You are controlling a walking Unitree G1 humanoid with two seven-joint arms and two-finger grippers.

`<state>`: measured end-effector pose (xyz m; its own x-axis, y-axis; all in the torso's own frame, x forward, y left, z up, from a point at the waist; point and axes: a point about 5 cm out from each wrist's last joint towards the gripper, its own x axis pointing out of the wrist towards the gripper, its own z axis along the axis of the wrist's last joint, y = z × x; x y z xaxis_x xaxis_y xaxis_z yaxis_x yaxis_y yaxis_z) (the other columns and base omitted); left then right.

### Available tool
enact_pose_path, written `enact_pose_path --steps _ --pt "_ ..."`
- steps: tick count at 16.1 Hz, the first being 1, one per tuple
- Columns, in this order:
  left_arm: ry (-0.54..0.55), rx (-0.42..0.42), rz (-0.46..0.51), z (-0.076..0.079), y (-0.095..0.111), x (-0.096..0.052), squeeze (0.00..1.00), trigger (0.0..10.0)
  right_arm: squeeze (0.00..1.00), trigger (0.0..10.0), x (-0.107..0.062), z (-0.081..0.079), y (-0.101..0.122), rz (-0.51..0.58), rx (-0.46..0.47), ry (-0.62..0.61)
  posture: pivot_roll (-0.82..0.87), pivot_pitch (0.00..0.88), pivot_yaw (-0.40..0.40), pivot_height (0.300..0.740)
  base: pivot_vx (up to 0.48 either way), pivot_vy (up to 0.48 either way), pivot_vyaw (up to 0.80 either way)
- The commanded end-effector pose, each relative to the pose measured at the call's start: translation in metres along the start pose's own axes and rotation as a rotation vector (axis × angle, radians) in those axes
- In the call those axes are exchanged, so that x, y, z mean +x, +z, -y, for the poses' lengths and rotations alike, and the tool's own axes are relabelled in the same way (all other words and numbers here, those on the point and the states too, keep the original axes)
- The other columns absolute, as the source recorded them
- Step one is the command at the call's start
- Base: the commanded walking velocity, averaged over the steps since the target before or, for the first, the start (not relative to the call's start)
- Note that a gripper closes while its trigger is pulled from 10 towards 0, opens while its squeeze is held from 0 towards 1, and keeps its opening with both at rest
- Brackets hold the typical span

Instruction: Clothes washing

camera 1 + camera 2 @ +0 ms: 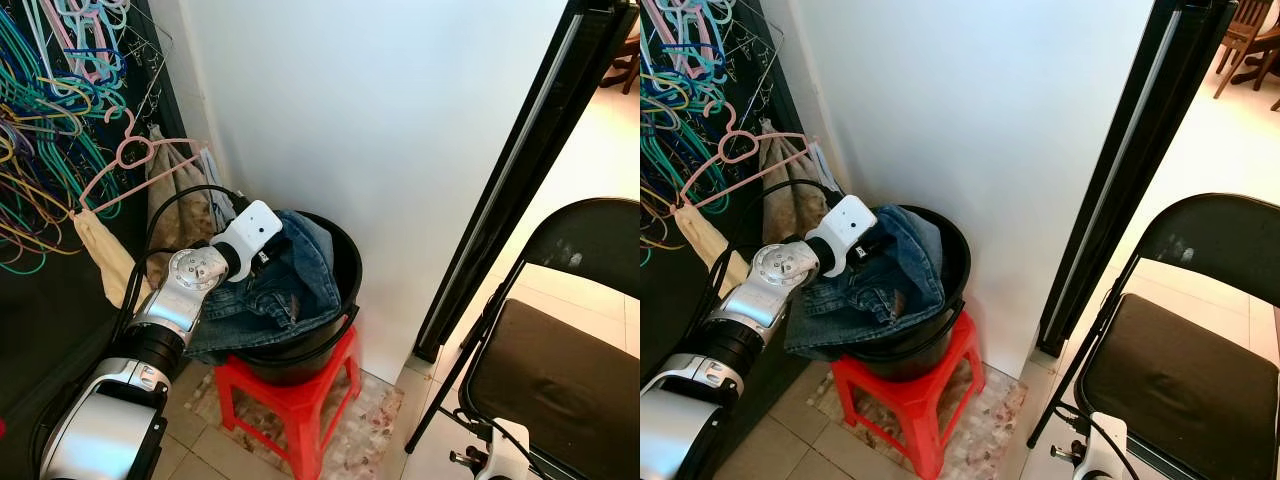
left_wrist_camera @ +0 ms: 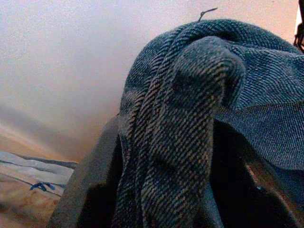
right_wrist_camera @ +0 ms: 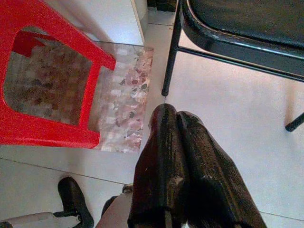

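The left gripper (image 1: 272, 250) reaches into the black bucket (image 1: 345, 262) on the red stool (image 1: 300, 395), probably to grasp the jeans (image 1: 290, 285) heaped there, its fingers hidden; the right gripper (image 3: 176, 121) hangs closed, empty.

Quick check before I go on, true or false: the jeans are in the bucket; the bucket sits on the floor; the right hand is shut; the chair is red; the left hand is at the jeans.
1. The jeans lie in the bucket. True.
2. The bucket sits on the floor. False: it sits on a red stool.
3. The right hand is shut. True.
4. The chair is red. False: it is black.
5. The left hand is at the jeans. True.
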<state>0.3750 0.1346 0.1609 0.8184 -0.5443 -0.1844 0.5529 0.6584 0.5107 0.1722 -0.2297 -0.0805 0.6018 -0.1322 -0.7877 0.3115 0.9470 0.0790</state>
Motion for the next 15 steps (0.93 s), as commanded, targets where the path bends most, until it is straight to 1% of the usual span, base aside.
enact_pose_path --steps 1,6,9,12,15 --pt "-0.003 -0.017 0.002 -0.0012 0.0007 0.0012 0.00 0.0 0.00 10.0 -0.0002 0.0005 -0.0015 -0.008 0.017 -0.003 0.00 0.000 -0.011 0.740 0.000 0.000 0.00" --pt "0.022 -0.074 0.027 -0.0033 0.0000 0.0002 0.00 0.0 0.00 10.0 -0.0003 0.0005 -0.0019 -0.009 0.017 -0.002 0.00 0.000 -0.011 0.740 0.000 0.000 0.00" --pt "0.014 -0.071 0.031 -0.0030 -0.0004 -0.0004 0.00 0.0 0.00 10.0 -0.0003 0.0001 -0.0021 -0.009 0.016 -0.001 0.00 0.000 -0.011 0.740 0.000 0.000 0.00" --pt "0.024 -0.087 0.034 -0.0041 -0.0011 -0.0007 0.00 0.0 0.00 10.0 -0.0003 0.0001 -0.0021 -0.009 0.017 -0.001 0.00 0.000 -0.011 0.740 0.000 0.000 0.00" --pt "0.050 -0.120 0.050 -0.0100 -0.0020 -0.0037 0.00 0.0 0.00 10.0 -0.0002 -0.0001 -0.0021 -0.010 0.018 -0.001 0.00 0.000 -0.010 0.740 0.000 0.000 0.00"
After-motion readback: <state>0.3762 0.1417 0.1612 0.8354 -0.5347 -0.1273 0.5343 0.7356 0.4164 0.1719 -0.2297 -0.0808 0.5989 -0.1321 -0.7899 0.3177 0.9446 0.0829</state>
